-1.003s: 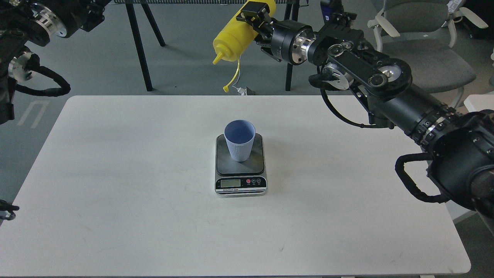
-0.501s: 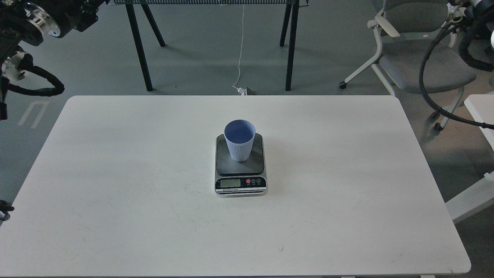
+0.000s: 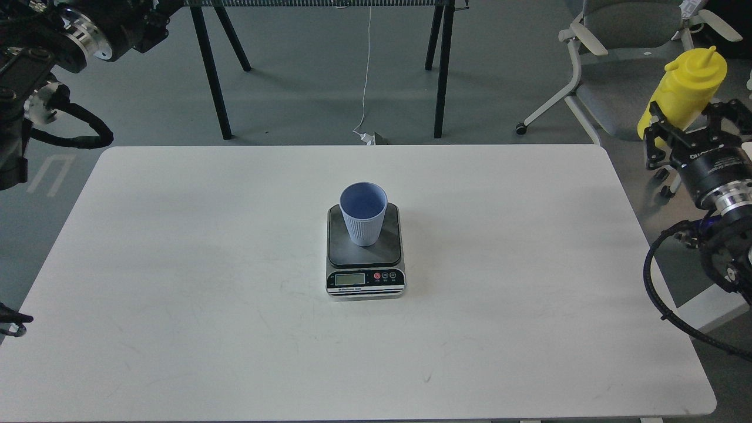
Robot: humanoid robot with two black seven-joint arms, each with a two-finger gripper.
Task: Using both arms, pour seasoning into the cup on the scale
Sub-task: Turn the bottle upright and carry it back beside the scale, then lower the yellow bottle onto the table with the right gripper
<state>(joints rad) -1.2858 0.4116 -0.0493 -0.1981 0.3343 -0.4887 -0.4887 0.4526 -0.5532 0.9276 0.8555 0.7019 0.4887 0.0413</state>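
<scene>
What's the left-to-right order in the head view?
Left arm at the top-left corner → cup standing on the scale at the middle of the table → office chair beyond the table → yellow bottle, upright in the right gripper.
</scene>
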